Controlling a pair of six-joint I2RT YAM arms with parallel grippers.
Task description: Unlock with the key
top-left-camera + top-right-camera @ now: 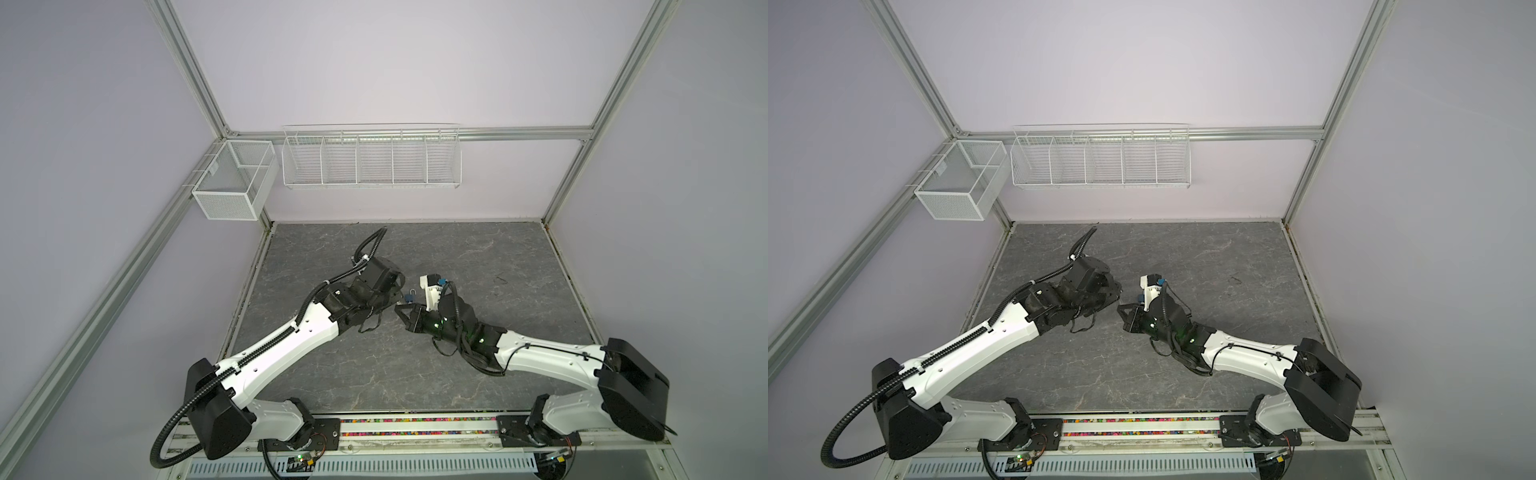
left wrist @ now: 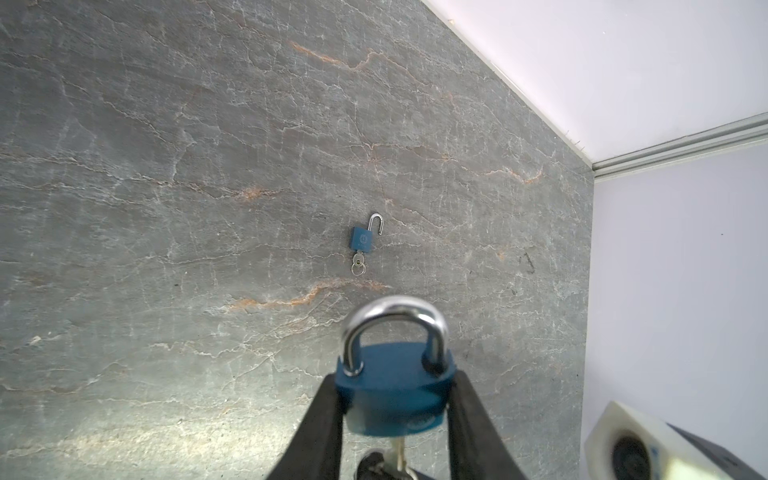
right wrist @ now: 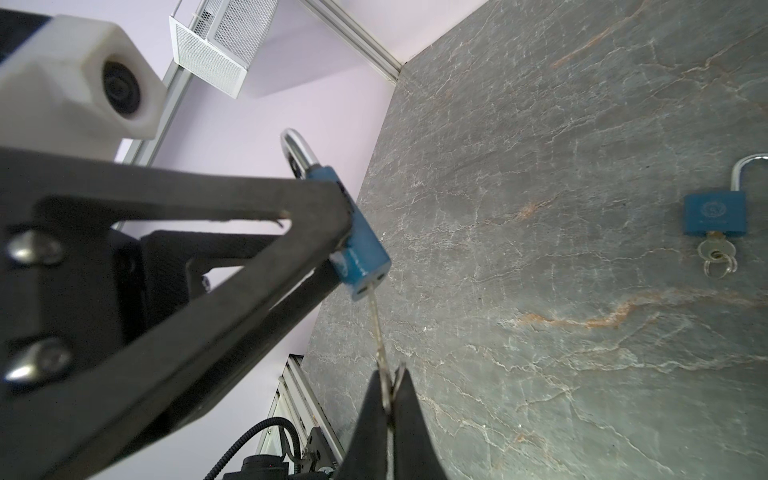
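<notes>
Grey stone table (image 2: 166, 166): left fingers (image 2: 324, 424) squeeze a blue padlock (image 2: 395, 390); right fingers (image 3: 374, 415) pinch its silver key (image 3: 379, 332); crooked twists might bend it.

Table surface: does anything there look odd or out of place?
A second blue padlock lies loose on the table, shackle swung open, key in it, while the left gripper grips a closed padlock. A dark scuff marks the stone nearby.
</notes>
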